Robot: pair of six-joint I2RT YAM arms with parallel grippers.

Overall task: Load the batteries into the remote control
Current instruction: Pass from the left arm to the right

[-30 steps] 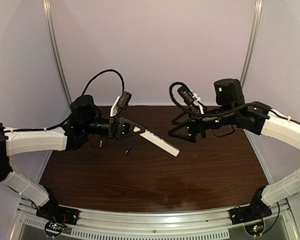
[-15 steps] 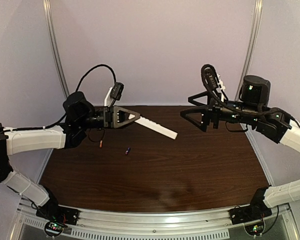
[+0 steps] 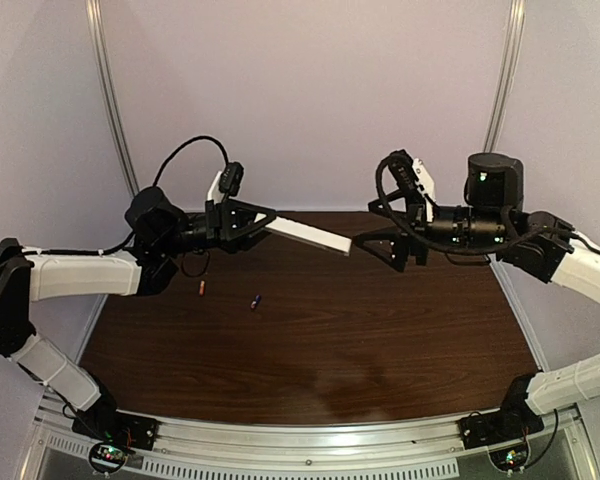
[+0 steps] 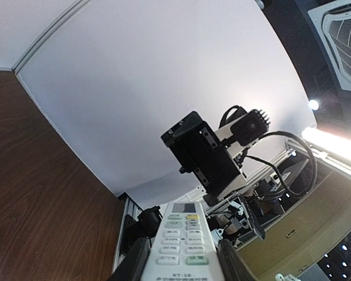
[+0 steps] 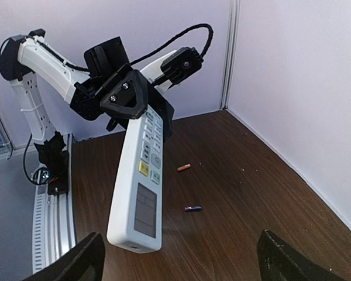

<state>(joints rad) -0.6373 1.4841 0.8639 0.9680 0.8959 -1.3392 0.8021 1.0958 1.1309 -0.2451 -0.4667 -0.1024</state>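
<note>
Top external view shows us the left pincer clenched on one end of the remote control. The remote hangs in the air above the worktop, its free end pointing to 4 o'clock. There the right pincer waits released, jaws wide, near this end but apart from it. The batteries lie on the worktop: the orange-red battery at 7 o'clock from the left pincer, the bluish-purple battery at 6 o'clock.

We judge the step to be a handover of the remote. To do it well, the right pincer should meet the free end squarely, across its narrow sides, and clench before the left one lets go.

The right wrist view adds what the top view lacks: the button face and greyish display are turned toward it, so the battery bay, which we cannot see, is probably on the far side. The left wrist view shows the buttons too, with the display at the far end.
</note>
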